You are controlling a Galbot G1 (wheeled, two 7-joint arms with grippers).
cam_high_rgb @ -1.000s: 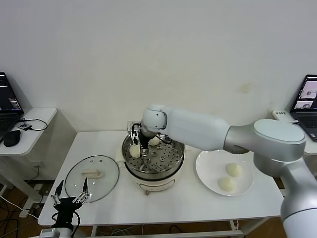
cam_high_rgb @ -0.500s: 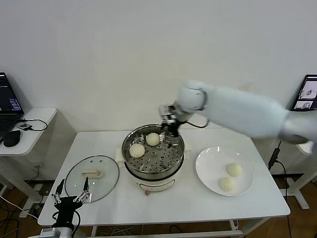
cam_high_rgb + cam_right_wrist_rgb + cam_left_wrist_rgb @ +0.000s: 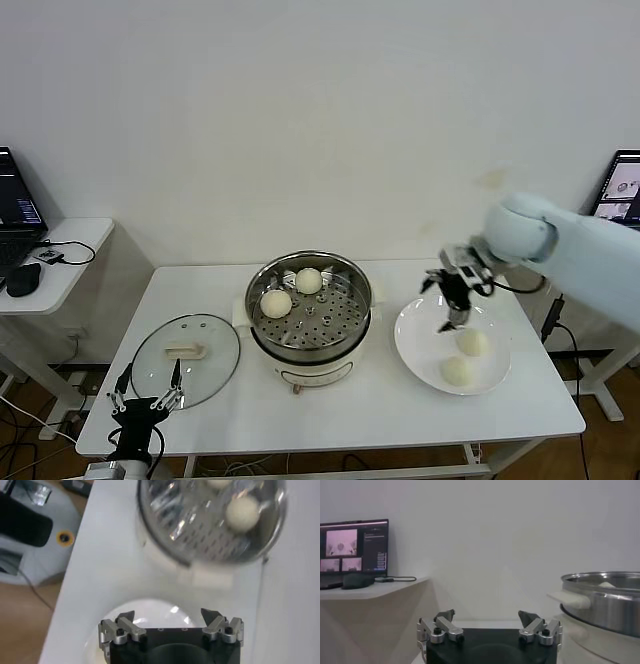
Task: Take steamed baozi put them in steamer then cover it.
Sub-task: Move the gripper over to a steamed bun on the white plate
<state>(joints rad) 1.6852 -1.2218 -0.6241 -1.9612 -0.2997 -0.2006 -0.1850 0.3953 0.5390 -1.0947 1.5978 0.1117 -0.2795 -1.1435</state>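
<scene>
Stainless-steel steamer stands at the middle of the white tabletop on its white base, uncovered. Two steamed baozi lie on its perforated tray, one toward the left and one toward the rear, close together. Two further baozi, and, rest on the white plate to the right of the steamer. Right tool hangs above the plate's rear portion, not yet over the nearer-to-wall bun, jaws spread wide and holding nothing. Glass cover lies flat on the tabletop left of the steamer, handle up. Left tool is parked at the tabletop's front-left edge beside the cover, jaws wide apart, empty.
</scene>
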